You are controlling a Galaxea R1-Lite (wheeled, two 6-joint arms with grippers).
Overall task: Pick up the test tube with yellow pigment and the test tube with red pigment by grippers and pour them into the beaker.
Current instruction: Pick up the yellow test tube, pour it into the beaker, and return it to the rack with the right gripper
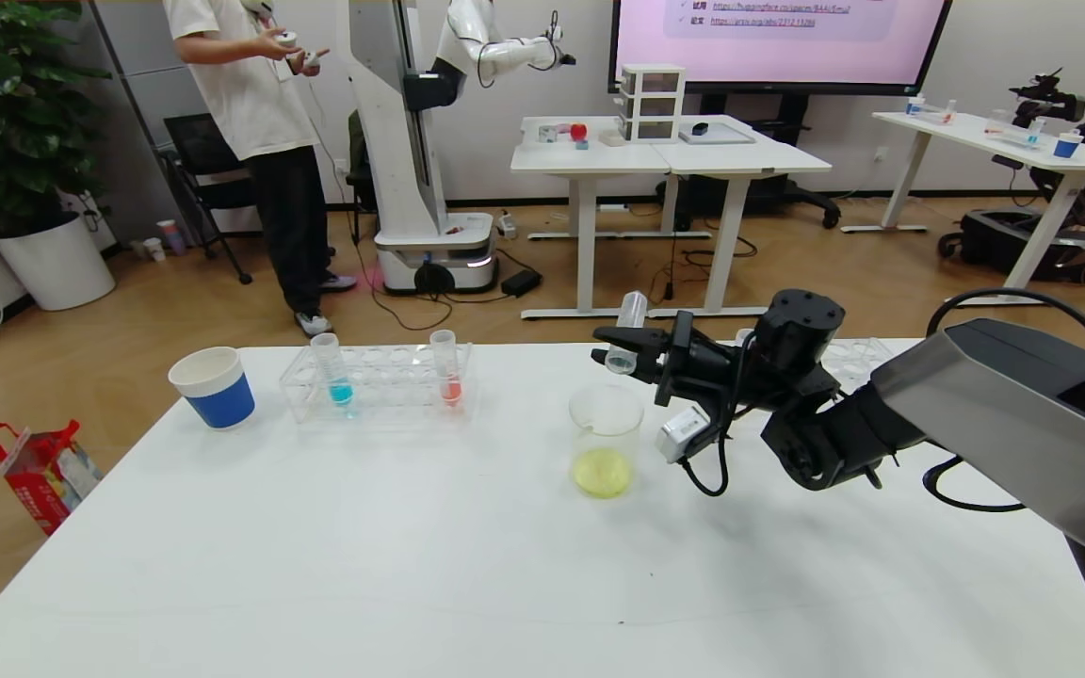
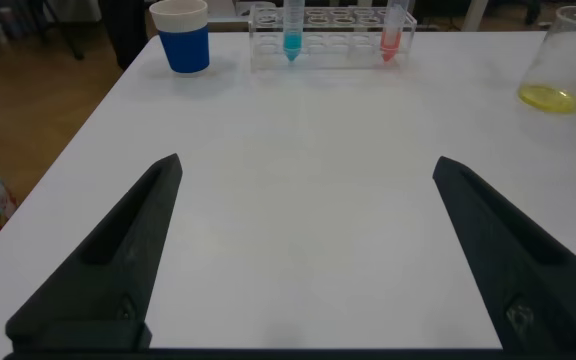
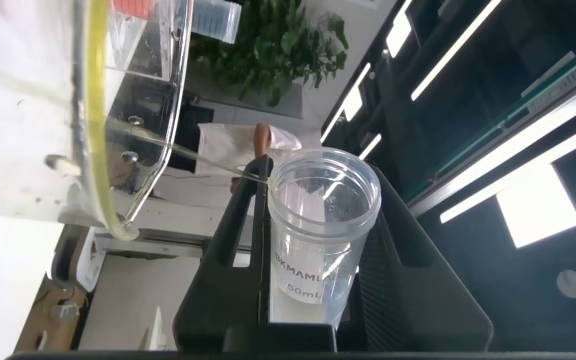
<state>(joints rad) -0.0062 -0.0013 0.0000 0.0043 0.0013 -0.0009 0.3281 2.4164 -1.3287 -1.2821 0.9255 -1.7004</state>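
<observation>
Head view, right tool (image 1: 620, 350): clamped on the test tube with yellow pigment (image 1: 626, 331), above the far side of the table (image 1: 411, 565).
Held tube: tipped over, mouth down at the beaker's rim, closed end up and away; looks drained of liquid.
Right wrist view, same grip: black fingers (image 3: 408, 270) pressed on both sides of the clear tube (image 3: 318, 240), its open mouth facing the beaker wall (image 3: 128, 120).
Beaker (image 1: 606, 438): upright on the table, directly beneath the right tool, pale yellow liquid pooled in its bottom.
Left wrist view, left tool (image 2: 303, 250): spread wide apart, nothing between the two black fingers (image 2: 118, 250), hovering low over bare table.
Rack (image 1: 378, 381): clear plastic, well ahead of the left tool, across the table from the right tool.
Test tube with red pigment (image 1: 446, 367): upright in the rack end nearer the right tool, red liquid in its tip, untouched.
Blue tube (image 1: 331, 369): upright in the rack end farther from the right tool.
Paper cup (image 1: 213, 386): blue and white, just beyond the rack on the side away from the right tool.
Left wrist view, beaker (image 2: 568, 60): far ahead of the left tool, off to the side of its right finger.
</observation>
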